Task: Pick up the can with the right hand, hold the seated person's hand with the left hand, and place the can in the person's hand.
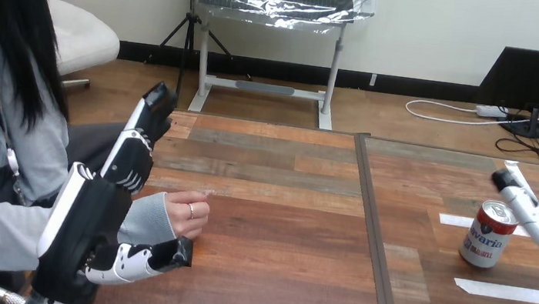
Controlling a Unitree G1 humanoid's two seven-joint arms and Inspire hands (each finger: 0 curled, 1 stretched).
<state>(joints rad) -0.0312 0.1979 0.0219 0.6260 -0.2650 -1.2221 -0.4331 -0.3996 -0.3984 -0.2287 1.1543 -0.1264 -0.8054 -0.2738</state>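
A red and white can stands upright on the table at the right. My right hand comes in from the right edge, open, its thumb reaching toward the can's top right rim; I cannot tell if the thumb touches it. At the left, the person's hand rests loosely curled on the table. My left hand is open beside the person's grey sleeve. Its fingers point away along the table's left edge, and its thumb lies in front of the wrist, not curled round it.
A seam divides the wooden table into a left and a right half. White tape strips lie on the right half near the can. Bare wood stretches between the person's hand and the can.
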